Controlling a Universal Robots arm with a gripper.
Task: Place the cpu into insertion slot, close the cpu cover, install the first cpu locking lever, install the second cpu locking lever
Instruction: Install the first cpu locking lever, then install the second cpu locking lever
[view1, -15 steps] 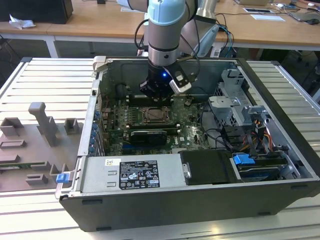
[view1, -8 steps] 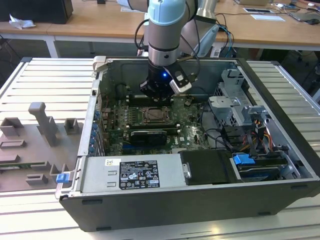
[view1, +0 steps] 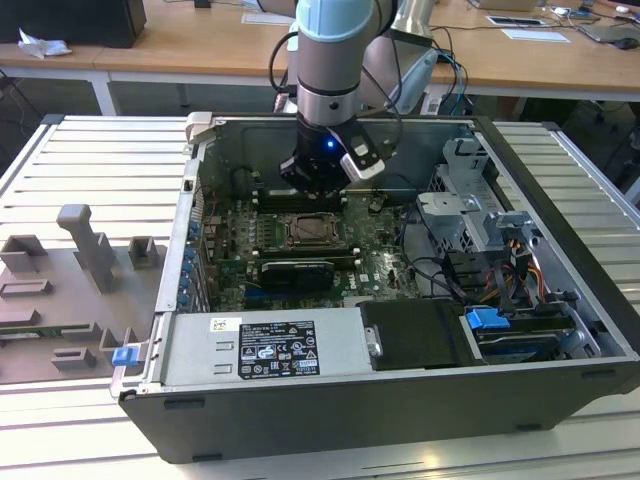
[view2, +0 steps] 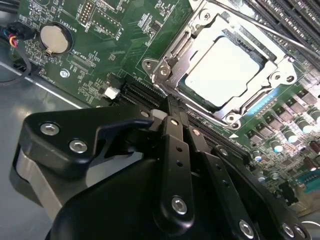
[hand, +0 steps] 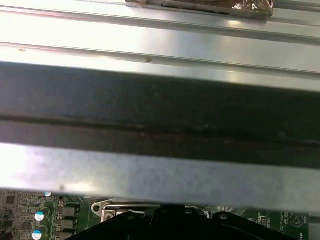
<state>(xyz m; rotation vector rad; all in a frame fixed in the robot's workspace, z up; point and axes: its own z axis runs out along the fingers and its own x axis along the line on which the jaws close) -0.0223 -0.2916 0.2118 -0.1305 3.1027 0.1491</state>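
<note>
The cpu (view2: 222, 67) lies silvery face up in the insertion slot (view1: 305, 232) on the green motherboard. Over it the cpu cover (view2: 172, 57) lies flat, its silvery frame ringing the chip. A thin locking lever (view2: 295, 44) runs along one side of the socket. My gripper (view2: 172, 111) hovers just off the socket's edge, fingers together with nothing between them. In the exterior view the gripper (view1: 311, 190) hangs just behind the socket, toward the case's back wall. In the first wrist view its black body (hand: 175, 227) shows in front of the socket's metal edge (hand: 115, 207).
The open computer case (view1: 560, 300) lies on a slatted metal table (view1: 90, 160). Black memory slots (view1: 300, 197) flank the socket, and a black card (view1: 292, 272) sits in front. Drive cages and cables (view1: 480, 230) crowd the exterior view's right. A coin battery (view2: 53, 39) sits on the board.
</note>
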